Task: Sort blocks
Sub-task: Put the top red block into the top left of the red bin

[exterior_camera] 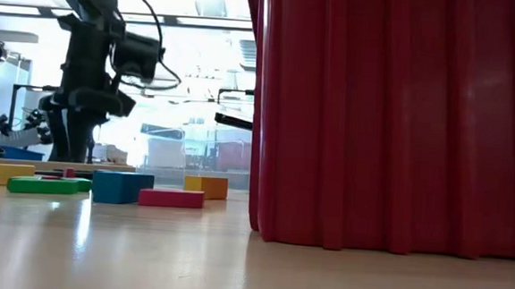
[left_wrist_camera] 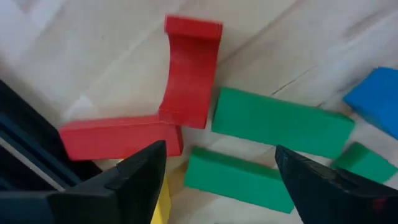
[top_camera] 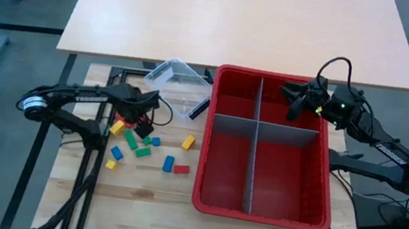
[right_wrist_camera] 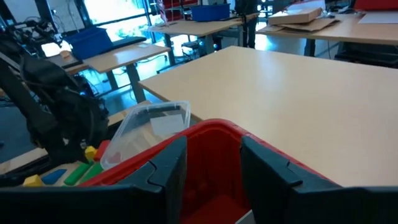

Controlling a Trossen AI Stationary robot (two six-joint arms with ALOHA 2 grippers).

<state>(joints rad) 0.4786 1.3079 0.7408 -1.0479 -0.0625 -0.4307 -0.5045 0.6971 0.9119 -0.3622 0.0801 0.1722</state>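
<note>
While left gripper (left_wrist_camera: 217,174) hangs spread over green block (left_wrist_camera: 239,177) near tabletop's left edge, pick pending: lower, close. Right gripper (right_wrist_camera: 211,163) part-open, empty, over red bin's (top_camera: 204,177) far-right corner.

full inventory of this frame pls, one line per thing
blocks: about a dozen; red, yellow, green, blue; scattered on the wooden table left of the bin, none visible inside it
red bin: 1, red, on the table's right half, empty compartments
grey dividers: crossed panels, grey, splitting the bin into four
clear tub: 1, transparent, beside the bin's far-left corner
wooden table: 1, light wood, under everything
beige desk: 1, beige, beyond the table
left gripper: open, low over the red and green blocks, holding nothing
right gripper: open and empty, above the bin's far-right compartment
</note>
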